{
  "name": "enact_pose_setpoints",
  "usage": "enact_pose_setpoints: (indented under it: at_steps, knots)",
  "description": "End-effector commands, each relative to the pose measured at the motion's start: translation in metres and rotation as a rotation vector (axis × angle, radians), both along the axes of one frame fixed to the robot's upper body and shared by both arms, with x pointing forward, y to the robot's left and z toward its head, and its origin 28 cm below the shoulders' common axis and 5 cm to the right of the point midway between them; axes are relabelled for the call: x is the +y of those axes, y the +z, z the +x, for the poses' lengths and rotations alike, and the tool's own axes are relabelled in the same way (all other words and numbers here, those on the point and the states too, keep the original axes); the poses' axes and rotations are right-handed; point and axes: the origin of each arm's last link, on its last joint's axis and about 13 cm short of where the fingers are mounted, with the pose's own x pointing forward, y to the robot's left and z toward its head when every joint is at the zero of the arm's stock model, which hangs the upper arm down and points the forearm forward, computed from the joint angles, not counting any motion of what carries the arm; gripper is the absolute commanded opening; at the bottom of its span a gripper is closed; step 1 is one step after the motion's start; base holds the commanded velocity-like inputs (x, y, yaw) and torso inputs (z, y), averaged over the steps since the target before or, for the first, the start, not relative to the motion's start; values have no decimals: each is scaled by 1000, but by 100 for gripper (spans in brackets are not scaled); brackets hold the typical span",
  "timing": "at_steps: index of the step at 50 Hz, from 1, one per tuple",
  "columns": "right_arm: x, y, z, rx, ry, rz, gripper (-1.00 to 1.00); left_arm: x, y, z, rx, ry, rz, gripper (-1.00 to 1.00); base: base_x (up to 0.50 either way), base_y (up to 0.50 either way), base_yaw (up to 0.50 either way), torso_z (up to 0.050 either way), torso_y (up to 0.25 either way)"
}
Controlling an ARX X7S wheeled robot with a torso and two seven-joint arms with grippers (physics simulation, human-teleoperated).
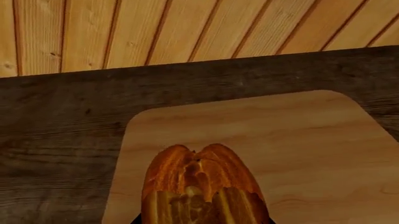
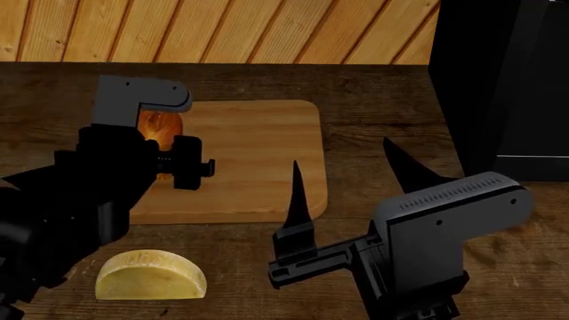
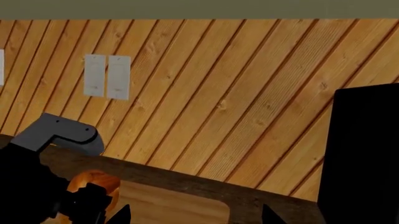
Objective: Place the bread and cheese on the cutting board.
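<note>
Bread [image 2: 160,127] sitting over the far-left part of the cutting board [image 2: 258,160], split top up, tucked right inside the left pincer [image 2: 164,143] and seemingly clenched there, though fingertips mostly hidden behind the arm in the head view. From the left wrist view, loaf [image 1: 199,186] filling the near edge, board [image 1: 299,154] spreading beyond it, dark bench [image 1: 56,140] around. Cheese [image 2: 151,275] off the board, lying on the bench [image 2: 374,113] near its front edge, flat cut face toward the camera, well apart from the bread and just below the left arm. Right pincer [image 2: 347,177] hovering past the board's right edge, fingers spread wide, nothing between them. Black appliance [image 2: 502,87] standing at the far right. Wooden plank wall [image 3: 237,84] behind, pale switch plates [image 3: 107,77] on it.
</note>
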Motion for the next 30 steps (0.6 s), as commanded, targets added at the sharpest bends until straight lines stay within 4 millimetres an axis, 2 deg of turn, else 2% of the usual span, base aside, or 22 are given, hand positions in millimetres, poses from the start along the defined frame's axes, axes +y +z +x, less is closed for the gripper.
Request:
enact_pose_setpoints:
  at_steps: [1,28,29,30]
  knots:
    - [0,-3,4,9,-14,7,100,-3,-7,2,8,10,-22,-100,0,0,0,0,0]
    - [1,-5,5,13,-10,5,100,-1,-12,3,34,39,-25,-100,0,0,0,0,1]
    - [1,-5,5,13,-10,6,100,-1,-11,4,29,54,-26,100,0,0,0,0,0]
    - [1,-5,5,13,-11,5,100,-1,-10,4,32,54,-37,100,0,0,0,0,0]
